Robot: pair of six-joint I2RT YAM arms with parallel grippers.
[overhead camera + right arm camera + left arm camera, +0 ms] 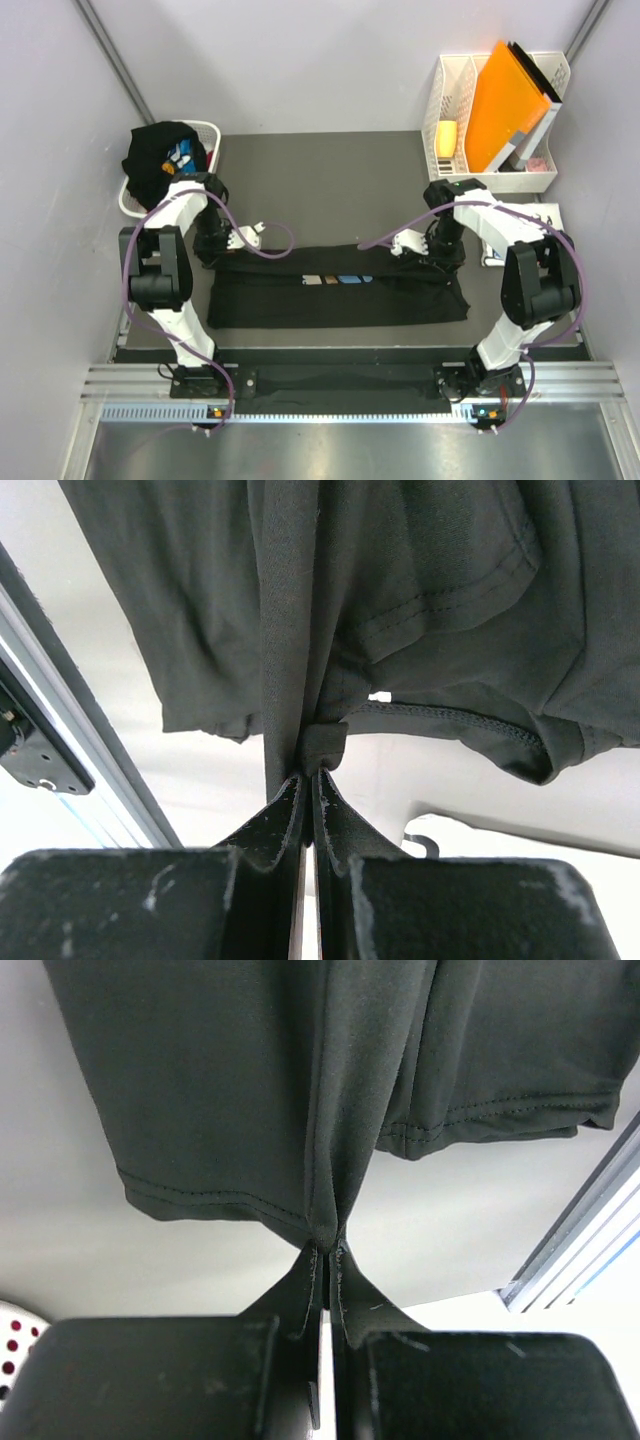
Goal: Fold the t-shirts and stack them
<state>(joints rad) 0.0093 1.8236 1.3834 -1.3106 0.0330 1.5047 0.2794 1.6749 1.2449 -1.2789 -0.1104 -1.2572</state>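
Observation:
A black t-shirt (340, 298) is stretched lengthwise across the table in the top view, a strip of its blue, white and tan print (340, 279) showing along the upper fold. My left gripper (213, 260) is shut on its left end. In the left wrist view the hemmed fabric (230, 1080) hangs pinched at the left gripper (328, 1245). My right gripper (447, 260) is shut on the right end. In the right wrist view a bunched fold of cloth (420, 600) is held at the right gripper (308, 775). Another black t-shirt (158, 155) lies heaped in the basket.
The white laundry basket (208, 130) stands at the back left. A white file rack (450, 110) with an orange folder (510, 100) stands at the back right. A white printed item (545, 214) lies partly hidden behind the right arm. The metal rail (350, 385) runs along the near edge.

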